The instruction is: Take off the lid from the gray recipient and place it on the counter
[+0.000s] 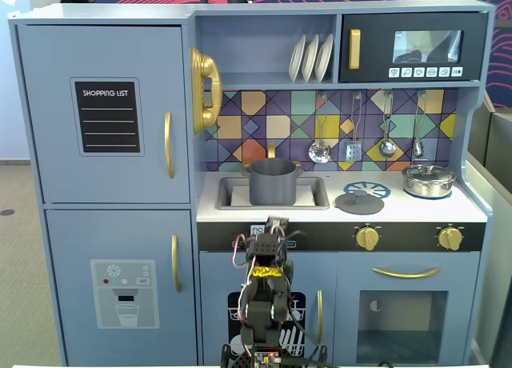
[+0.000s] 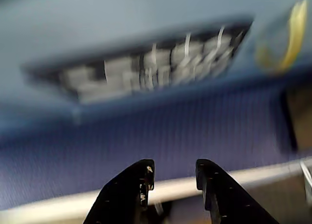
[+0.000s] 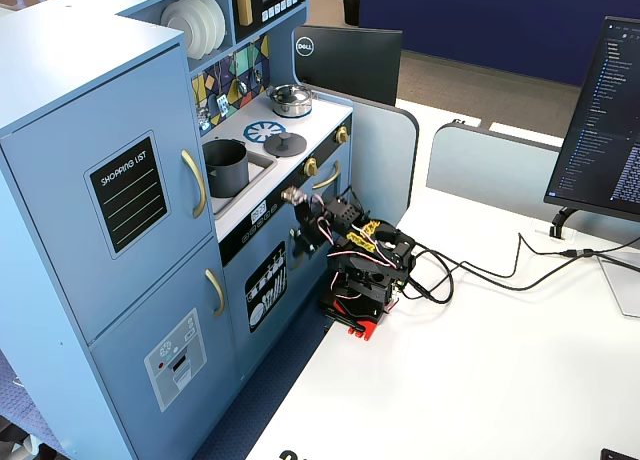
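The gray recipient (image 1: pixel 273 181) (image 3: pixel 226 166) stands uncovered in the sink recess of the counter (image 1: pixel 416 210) (image 3: pixel 320 117). The lid (image 1: pixel 359 200) (image 3: pixel 285 142), a dark-gray disc with a small knob, lies flat on the counter to the pot's right, next to the printed blue burner. My gripper (image 1: pixel 277 223) (image 3: pixel 293 195) (image 2: pixel 174 168) is pulled back in front of the black knob panel, below counter level and apart from both. In the blurred wrist view its two black fingers stand apart with nothing between them, facing the kitchen's blue front.
A shiny steel pot (image 1: pixel 428 179) (image 3: pixel 291 100) with its own lid sits at the counter's right end. Gold oven knobs (image 1: pixel 367 238) and the oven handle (image 1: pixel 406 272) line the front. A monitor (image 3: pixel 605 120) and cables (image 3: pixel 480 270) share the white table.
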Available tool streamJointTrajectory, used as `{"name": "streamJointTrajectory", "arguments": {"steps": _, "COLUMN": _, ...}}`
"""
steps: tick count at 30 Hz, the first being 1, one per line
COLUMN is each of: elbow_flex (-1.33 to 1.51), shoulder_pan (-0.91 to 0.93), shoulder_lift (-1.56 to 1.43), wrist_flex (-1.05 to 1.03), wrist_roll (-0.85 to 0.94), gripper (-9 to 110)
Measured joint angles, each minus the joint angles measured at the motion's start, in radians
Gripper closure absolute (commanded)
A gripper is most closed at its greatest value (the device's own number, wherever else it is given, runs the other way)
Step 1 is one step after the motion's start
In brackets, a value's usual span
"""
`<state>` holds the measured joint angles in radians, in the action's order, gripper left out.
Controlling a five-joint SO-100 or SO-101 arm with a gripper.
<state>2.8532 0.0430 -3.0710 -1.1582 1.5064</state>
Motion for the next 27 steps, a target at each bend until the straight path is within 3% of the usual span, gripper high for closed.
{"name": "streamJointTrajectory", "arguments": {"steps": 12, "elbow_flex": 0.149, "shoulder_pan": -0.061, "shoulder_lift": -0.104, "wrist_flex": -0.193, "wrist_roll": 0.067, "gripper": 101}}
{"name": "streamJointTrajectory", "arguments": {"steps": 27, "elbow_flex": 0.149, "shoulder_pan": -0.037, "shoulder_lift": -0.114, "wrist_flex": -0.198, "wrist_roll": 0.043, "gripper": 98}}
